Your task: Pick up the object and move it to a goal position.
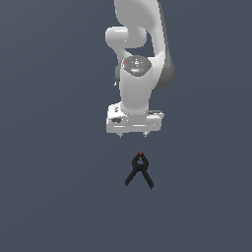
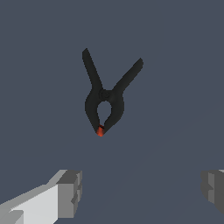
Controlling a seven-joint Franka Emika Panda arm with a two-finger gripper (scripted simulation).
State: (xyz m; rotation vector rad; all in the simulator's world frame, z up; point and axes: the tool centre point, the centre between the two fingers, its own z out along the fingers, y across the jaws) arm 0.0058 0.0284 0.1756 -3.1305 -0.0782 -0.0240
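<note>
A: Surface status? 
B: Plain dark grey desk (image 1: 49,197). The black clamp (image 1: 139,171) lies flat on it, legs splayed, red tip (image 1: 141,154) toward the arm.

A: Hand? 
B: The hand (image 1: 133,134) hangs above, just short of the clamp — fingers (image 2: 68,192) spread wide, holding nothing.

A: Step? 
B: Approach, I judge. Next: centre over the clamp's body, descend, close. No goal marker is visible.

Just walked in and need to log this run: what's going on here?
A white Panda arm is set to pick up a small black spring clamp lying on the dark floor. Its claw is open and empty, with the clamp apart from it, red tip pointing toward the arm. Nothing is grasped yet.
</note>
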